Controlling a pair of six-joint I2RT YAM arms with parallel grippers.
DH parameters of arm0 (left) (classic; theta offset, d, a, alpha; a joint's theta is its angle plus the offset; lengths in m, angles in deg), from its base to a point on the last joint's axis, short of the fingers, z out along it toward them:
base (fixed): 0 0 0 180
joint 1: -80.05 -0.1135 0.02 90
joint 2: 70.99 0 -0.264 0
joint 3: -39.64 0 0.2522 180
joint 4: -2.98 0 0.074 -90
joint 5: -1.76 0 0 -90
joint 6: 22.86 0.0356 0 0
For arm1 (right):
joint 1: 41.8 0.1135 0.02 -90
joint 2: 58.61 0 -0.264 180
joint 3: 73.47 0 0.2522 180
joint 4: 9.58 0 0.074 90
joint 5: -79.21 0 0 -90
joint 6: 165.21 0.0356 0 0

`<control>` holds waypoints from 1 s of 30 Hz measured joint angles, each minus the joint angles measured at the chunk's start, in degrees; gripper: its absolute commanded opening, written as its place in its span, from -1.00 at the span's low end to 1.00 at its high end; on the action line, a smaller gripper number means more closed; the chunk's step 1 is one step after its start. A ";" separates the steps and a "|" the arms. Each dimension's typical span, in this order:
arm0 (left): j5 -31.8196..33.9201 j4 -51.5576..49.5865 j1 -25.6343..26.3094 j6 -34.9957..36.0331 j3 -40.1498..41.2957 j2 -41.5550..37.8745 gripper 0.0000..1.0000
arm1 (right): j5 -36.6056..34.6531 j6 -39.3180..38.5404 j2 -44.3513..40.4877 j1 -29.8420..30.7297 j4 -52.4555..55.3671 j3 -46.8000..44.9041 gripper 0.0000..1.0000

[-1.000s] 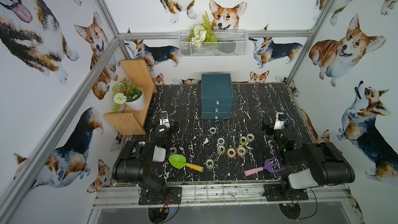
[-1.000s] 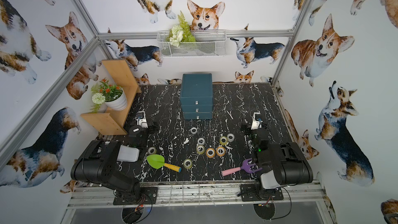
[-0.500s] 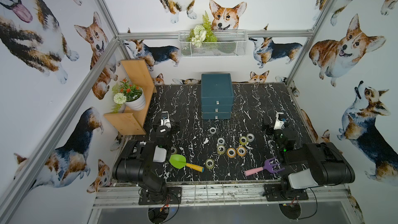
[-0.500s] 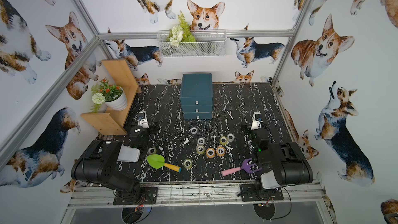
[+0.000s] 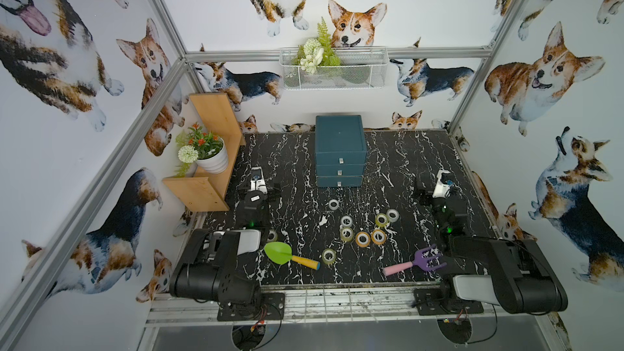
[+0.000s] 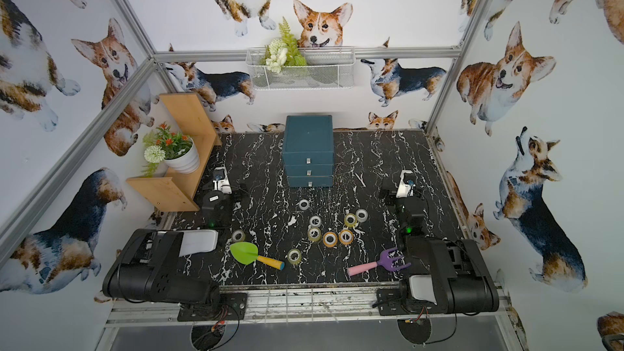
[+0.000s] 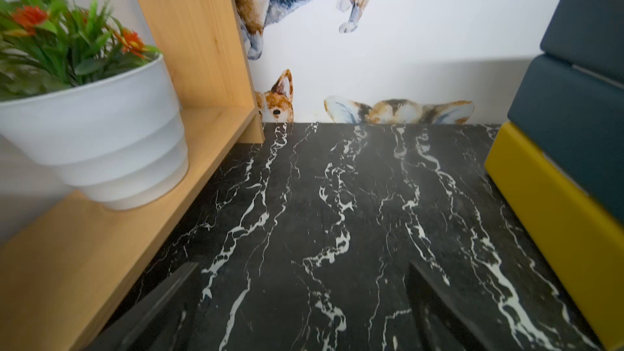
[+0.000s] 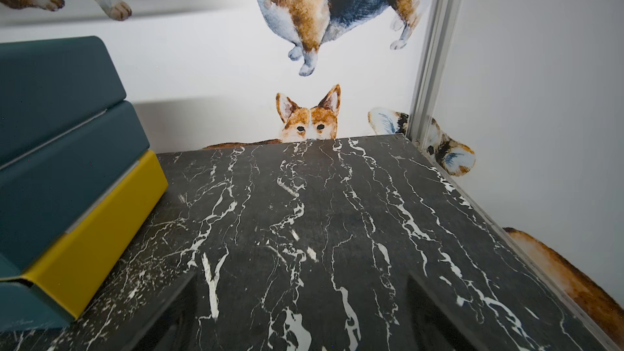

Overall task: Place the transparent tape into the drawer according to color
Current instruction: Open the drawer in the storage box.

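Note:
Several transparent tape rolls lie on the black marble table in both top views. Clear ones lie nearest the drawer, yellow-green ones and two orange ones closer to the front. The teal drawer unit stands at the back middle with all three drawers shut. My left gripper is open and empty, left of the drawer. My right gripper is open and empty at the right. No tape shows in either wrist view.
A green scoop and a purple fork lie near the front edge. A wooden shelf with a white flower pot stands at the left. The drawer unit's lowest part shows yellow from the side.

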 measured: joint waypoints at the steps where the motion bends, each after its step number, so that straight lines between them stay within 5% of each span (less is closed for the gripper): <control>1: 0.39 -1.18 0.00 0.00 -0.20 -1.01 0.99 | -0.48 0.39 -0.31 0.26 1.62 0.61 0.99; 11: 7.58 -10.29 -0.33 -4.11 -6.67 -10.99 0.99 | -6.78 3.93 -5.27 4.74 15.76 6.99 0.99; 15: 17.22 -21.44 -0.52 -18.84 -12.96 -13.11 0.99 | -12.57 11.04 -5.73 4.85 18.71 8.85 1.00; 19: 22.75 -32.65 -2.14 -32.26 -16.39 -14.58 0.99 | -17.77 26.21 -6.80 3.43 28.35 13.29 0.99; 24: 16.87 -40.11 -2.78 -39.56 -17.05 -15.47 0.99 | -13.09 36.46 -7.56 1.27 30.49 9.86 0.99; 30: 4.55 -51.08 -1.03 -42.69 -27.87 -13.22 0.99 | -5.29 37.48 -5.77 4.68 35.36 15.17 0.89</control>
